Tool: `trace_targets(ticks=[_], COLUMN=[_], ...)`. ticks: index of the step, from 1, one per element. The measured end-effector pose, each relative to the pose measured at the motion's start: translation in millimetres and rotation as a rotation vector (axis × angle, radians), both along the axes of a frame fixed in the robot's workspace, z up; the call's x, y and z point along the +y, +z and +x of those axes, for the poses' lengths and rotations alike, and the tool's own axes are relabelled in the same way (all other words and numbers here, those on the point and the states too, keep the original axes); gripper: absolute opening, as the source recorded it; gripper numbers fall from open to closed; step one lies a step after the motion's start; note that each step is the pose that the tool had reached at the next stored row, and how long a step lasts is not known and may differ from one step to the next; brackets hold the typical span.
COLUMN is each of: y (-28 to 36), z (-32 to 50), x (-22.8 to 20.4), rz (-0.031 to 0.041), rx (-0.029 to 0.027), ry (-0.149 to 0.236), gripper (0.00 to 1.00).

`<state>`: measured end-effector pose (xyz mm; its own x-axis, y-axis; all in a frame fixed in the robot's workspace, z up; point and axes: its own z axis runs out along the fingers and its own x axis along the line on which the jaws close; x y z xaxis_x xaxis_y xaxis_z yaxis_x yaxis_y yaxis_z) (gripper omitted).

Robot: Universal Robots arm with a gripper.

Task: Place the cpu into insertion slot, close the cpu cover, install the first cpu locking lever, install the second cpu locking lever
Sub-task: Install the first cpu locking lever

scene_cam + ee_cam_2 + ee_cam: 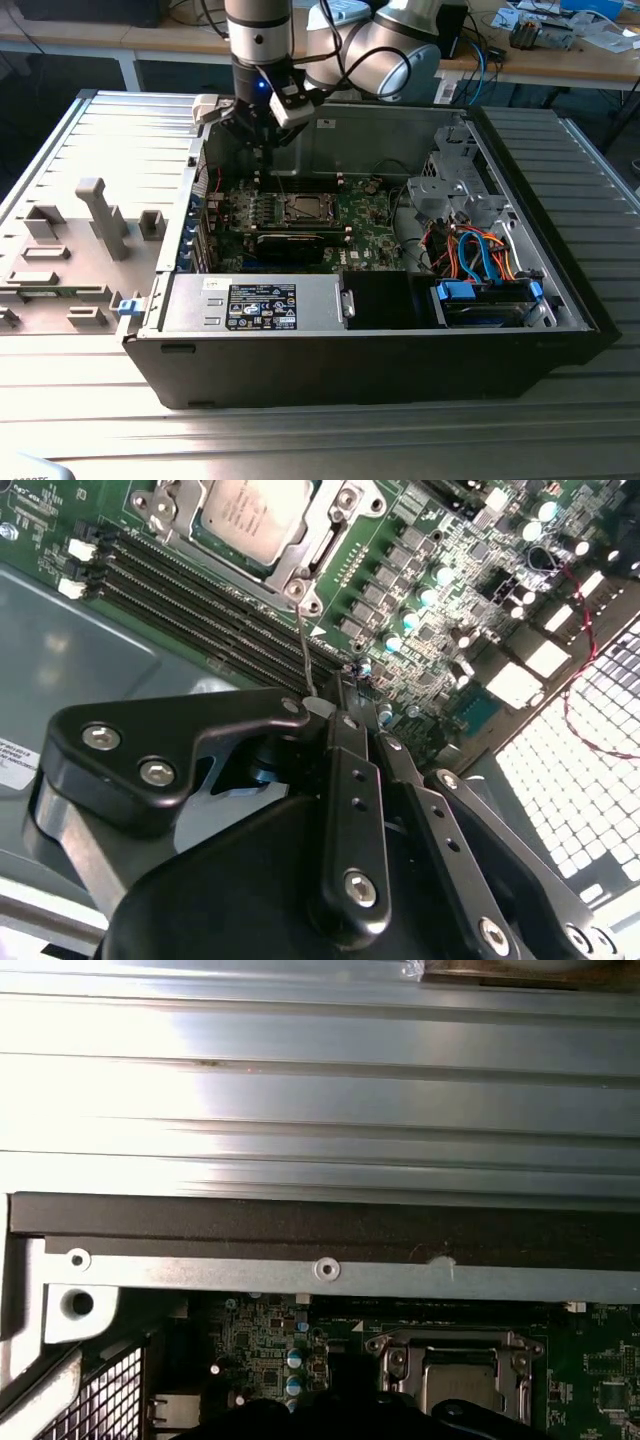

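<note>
The cpu (255,515) lies in the socket on the green motherboard (440,600), its dull silver top showing through the cpu cover (318,552), which lies flat around it. The socket is also seen in the exterior view (303,208) and in the first wrist view (455,1365). A thin wire locking lever (305,650) stands up from the socket's corner and ends at my fingertips. My gripper (335,702) hangs above the board near the case's back wall (262,135), its black fingers (352,780) drawn together beside the lever's end.
The open computer case (560,300) lies on a ridged metal table (90,400). A power supply box (255,303) and a drive bay with blue and orange cables (480,250) fill the case's near side. Grey fixtures (100,215) stand at the exterior view's left.
</note>
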<state>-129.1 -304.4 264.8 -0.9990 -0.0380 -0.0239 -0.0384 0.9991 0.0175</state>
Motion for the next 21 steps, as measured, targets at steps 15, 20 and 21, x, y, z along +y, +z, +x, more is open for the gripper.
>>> trace_targets(ticks=[15,20,21], y=[-2.0,-2.9,-3.0], z=[6.6,7.0,7.3], x=[0.2,0.3,0.3], rz=[0.0001,0.0001,0.0002], rx=[0.0000,0.0000,-0.0001], ry=[0.007,0.008,0.008], gripper=[0.11,0.11,0.11])
